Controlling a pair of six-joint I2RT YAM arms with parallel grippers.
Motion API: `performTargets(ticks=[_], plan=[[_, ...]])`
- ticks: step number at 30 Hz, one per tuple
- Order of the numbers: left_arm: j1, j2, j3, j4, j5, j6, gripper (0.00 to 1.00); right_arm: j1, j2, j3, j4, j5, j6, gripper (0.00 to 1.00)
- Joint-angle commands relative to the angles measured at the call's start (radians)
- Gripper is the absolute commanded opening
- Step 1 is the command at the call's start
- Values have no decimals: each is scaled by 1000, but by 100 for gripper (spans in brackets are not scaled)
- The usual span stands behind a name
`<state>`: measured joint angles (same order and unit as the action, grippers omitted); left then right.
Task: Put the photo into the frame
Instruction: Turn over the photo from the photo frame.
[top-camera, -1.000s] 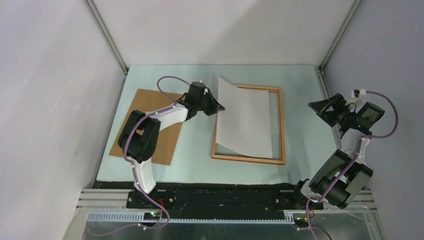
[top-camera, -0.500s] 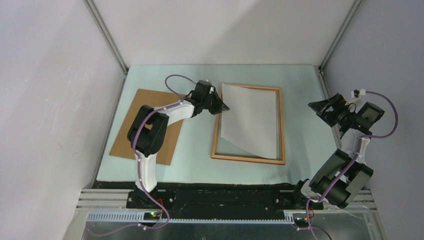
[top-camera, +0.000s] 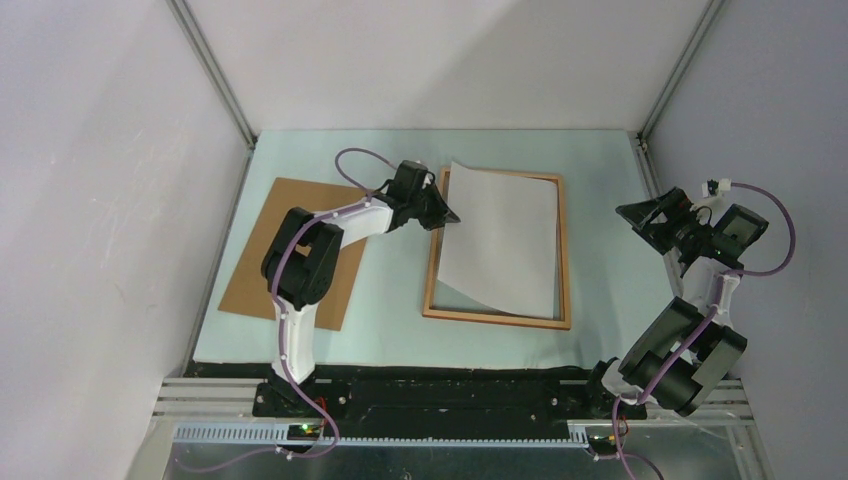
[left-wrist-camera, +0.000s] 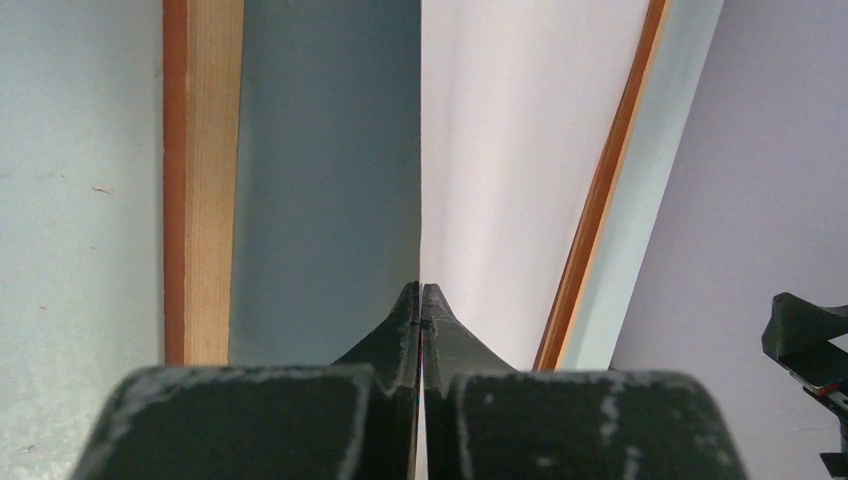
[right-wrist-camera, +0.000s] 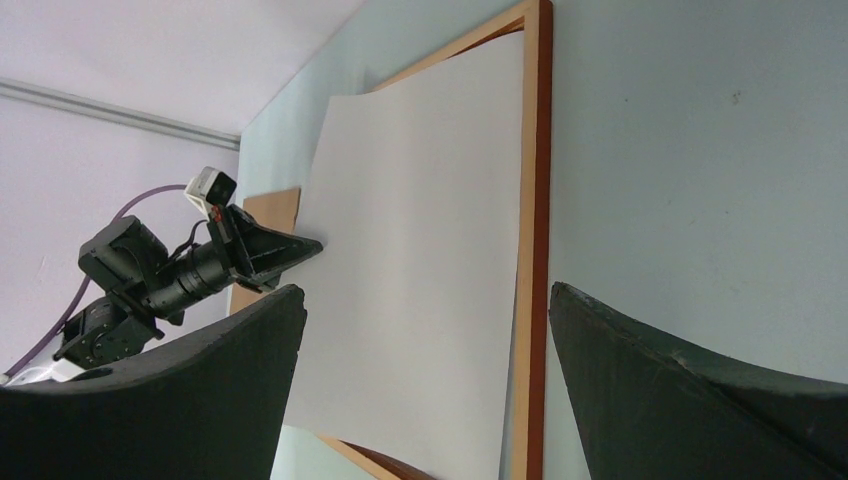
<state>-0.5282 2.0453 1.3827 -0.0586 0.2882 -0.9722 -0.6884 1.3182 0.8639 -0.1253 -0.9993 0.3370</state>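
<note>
The left gripper (top-camera: 447, 214) is clenched on the left long edge of the photo (top-camera: 500, 235), about midway along it. In the left wrist view the two jaws meet with only the thin sheet between them. The photo lies white side up over the frame (top-camera: 497, 318), which sits flat on the table (top-camera: 600, 300). Its long axis runs from near to far, parallel to the frame's long rails. It is tilted: the right long edge is down just inside the right rail, while the pinched left edge is raised above the left rail. A wedge of bare table shows inside the near left corner of the frame. The far edge seems to reach or overlap the far rail, though I cannot tell whether it rests on it. The next move probably turns on this: the sheet extends rightward from the left gripper, so lowering the held edge just inside the left rail should drop it into the opening. The right gripper (top-camera: 632, 212) hangs well to the right of the frame with its jaws spread and empty, so the left arm is much the nearer. The board (top-camera: 265, 250) lies flat to the left, under the left arm.
</note>
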Motion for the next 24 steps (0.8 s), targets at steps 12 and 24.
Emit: performTargets(ticks=[12,24], plan=[[15,-73,-54,23,-50,-31,0,4,-1,-15,18,4,-17,96],[-5,-75,-106,52,-49,-86,0,3,-11,-19,21,4,-16,96]])
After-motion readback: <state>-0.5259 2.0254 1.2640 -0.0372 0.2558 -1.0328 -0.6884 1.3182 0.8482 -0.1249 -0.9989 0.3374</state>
